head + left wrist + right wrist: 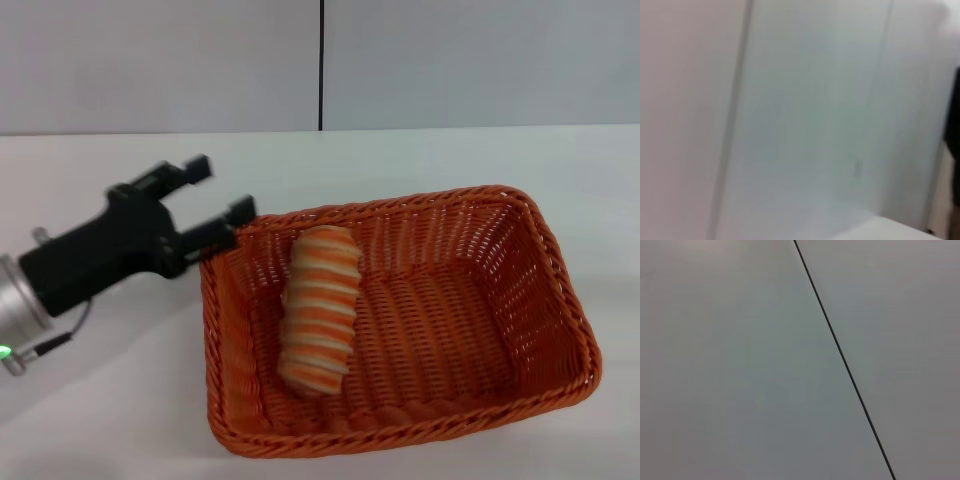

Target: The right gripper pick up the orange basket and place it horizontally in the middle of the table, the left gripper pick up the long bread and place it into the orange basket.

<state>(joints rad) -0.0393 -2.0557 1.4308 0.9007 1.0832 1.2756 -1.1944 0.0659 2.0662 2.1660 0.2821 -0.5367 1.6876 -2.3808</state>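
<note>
Item 1: the wide, plain white flat table (100, 420), which is filling the lower three quarters of the head view and is meeting a pale grey wall (160, 60) along the upper part of the frame. A thin dark vertical seam (321, 65) is dividing that wall near the top centre.

Item 2: the large rectangular orange woven wicker basket (560, 300), with braided rim and sloping open-weave sides. It is sitting on the table in the centre and lower right of the head view, lying lengthwise across the frame with its open top facing up.

Item 3: the long bread (320, 310), an oblong ridged toy loaf with alternating orange and cream stripes. It is lying inside the basket, in its left half, resting on the woven floor with one end leaning toward the far wall and the other pointing toward the near rim.

Item 4: the left gripper (222, 203), a small all-black two-fingered claw on a black body with a silver cuff. It is reaching in from the left edge of the head view, its notched fingers spread apart and gripping nothing, the nearer fingertip sitting just beside the basket's upper left corner.

Item 5: the right gripper is appearing in no view. Both wrist views are showing mostly pale wall, the right one crossed by a dark diagonal seam (845, 360).
</note>
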